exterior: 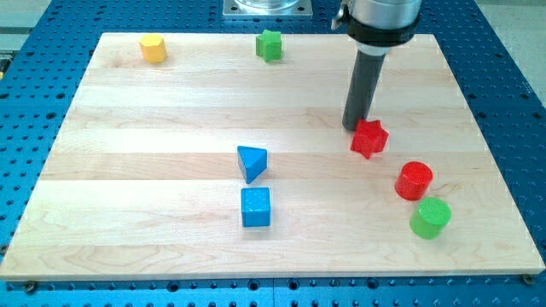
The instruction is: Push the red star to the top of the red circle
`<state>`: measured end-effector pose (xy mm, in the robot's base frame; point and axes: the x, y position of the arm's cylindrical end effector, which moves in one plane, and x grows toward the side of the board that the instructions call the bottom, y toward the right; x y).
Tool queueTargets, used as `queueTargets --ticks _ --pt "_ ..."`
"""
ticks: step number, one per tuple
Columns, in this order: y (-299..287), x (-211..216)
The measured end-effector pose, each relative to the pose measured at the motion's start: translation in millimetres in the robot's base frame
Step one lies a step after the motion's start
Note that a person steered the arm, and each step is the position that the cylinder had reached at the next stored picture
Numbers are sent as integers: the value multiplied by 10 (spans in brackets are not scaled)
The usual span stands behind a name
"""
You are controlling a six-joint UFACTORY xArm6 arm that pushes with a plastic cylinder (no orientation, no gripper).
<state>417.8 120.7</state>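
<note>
The red star [369,139] lies on the wooden board, right of centre. The red circle [415,180] lies below and to the right of it, with a small gap between them. My tip [354,127] stands at the star's upper left edge, touching it or nearly so. The dark rod rises from there to the arm's head at the view's top.
A green circle [430,217] sits just below the red circle. A blue triangle [252,162] and a blue cube [256,207] sit at the centre. A yellow block [153,49] and a green star [270,44] lie near the board's top edge [205,36].
</note>
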Motion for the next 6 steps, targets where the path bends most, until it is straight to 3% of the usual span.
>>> queueTargets --ticks 2,6 --pt "-345 161" --pt "558 147"
